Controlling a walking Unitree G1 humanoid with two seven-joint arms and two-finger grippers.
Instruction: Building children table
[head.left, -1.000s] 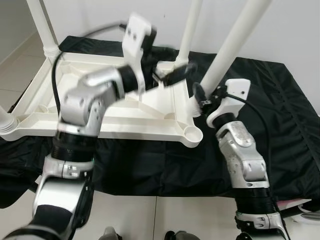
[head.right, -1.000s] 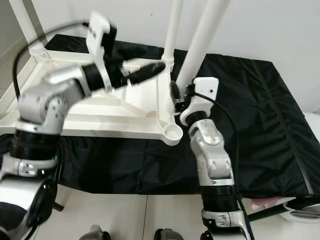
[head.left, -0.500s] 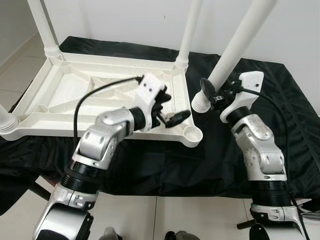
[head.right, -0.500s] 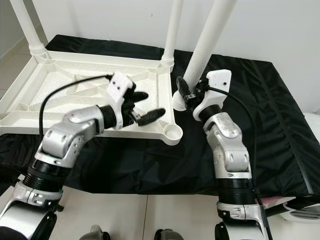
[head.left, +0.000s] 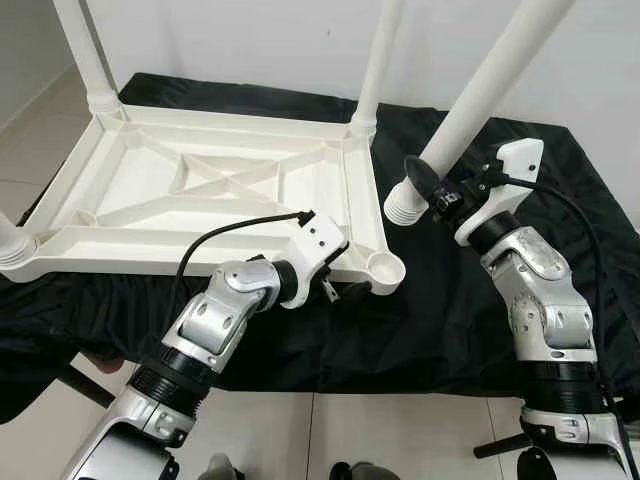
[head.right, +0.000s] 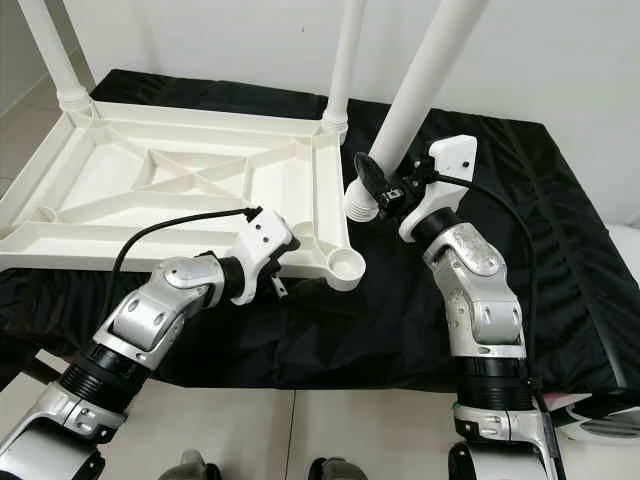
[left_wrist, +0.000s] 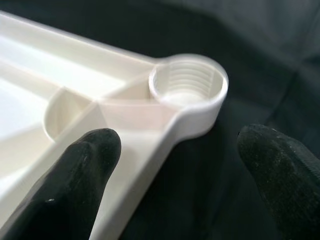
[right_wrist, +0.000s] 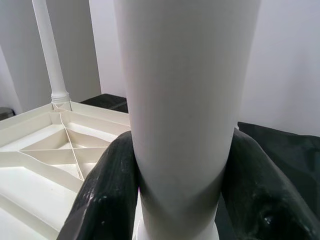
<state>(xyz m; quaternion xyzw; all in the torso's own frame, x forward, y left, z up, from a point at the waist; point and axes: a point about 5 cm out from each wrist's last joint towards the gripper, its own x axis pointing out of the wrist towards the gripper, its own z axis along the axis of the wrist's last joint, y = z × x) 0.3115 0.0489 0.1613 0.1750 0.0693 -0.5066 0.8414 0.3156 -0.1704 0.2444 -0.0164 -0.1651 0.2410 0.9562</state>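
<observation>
Beside the socket (head.left: 385, 268), right end effector (head.left: 432, 190) grips leg (head.left: 470, 103)

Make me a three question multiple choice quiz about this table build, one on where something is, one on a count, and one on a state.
1. Where is the left gripper?
A. At the near corner of the tabletop, by the empty socket
B. Around the far leg
C. On the floor

2. How many legs already stand in the upturned tabletop?
A. None
B. One
C. Three

3. What is the state of the right gripper?
A. Open and holding nothing
B. Shut on the loose leg
C. Resting flat on the black cloth

Answers:
1 A, the left wrist view has its fingers either side of the tabletop edge near the empty socket.
2 C, the far legs and the near left one stand in corners.
3 B, both fingers press the loose leg.
</observation>
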